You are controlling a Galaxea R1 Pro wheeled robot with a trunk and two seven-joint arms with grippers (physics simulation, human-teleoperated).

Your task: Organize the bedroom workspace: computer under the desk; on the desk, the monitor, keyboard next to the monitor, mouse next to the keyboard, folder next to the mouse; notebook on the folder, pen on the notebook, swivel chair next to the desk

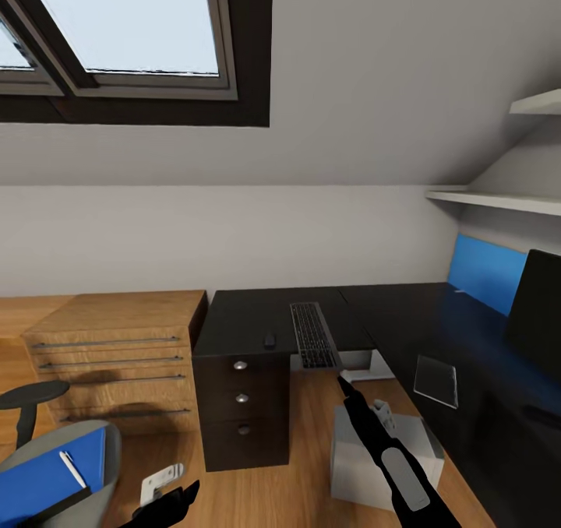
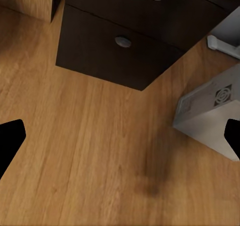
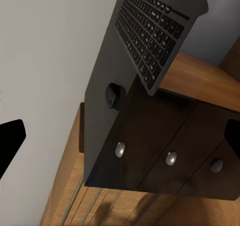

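While keyboard [image 1: 313, 333] lies on desk [image 1: 241, 322] w/ near end overhanging the edge, mouse [image 1: 269, 340] just left of it, both grippers gape, empty. Keyboard looks light, stiff, slim; prob. best pinched across the overhanging end.

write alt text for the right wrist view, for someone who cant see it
A slim keyboard lies on a black desk, one end jutting past the desk edge, with a small black mouse beside it. On the desk's front are three drawers with round silver knobs. The right gripper's dark fingertips frame the view, spread apart.
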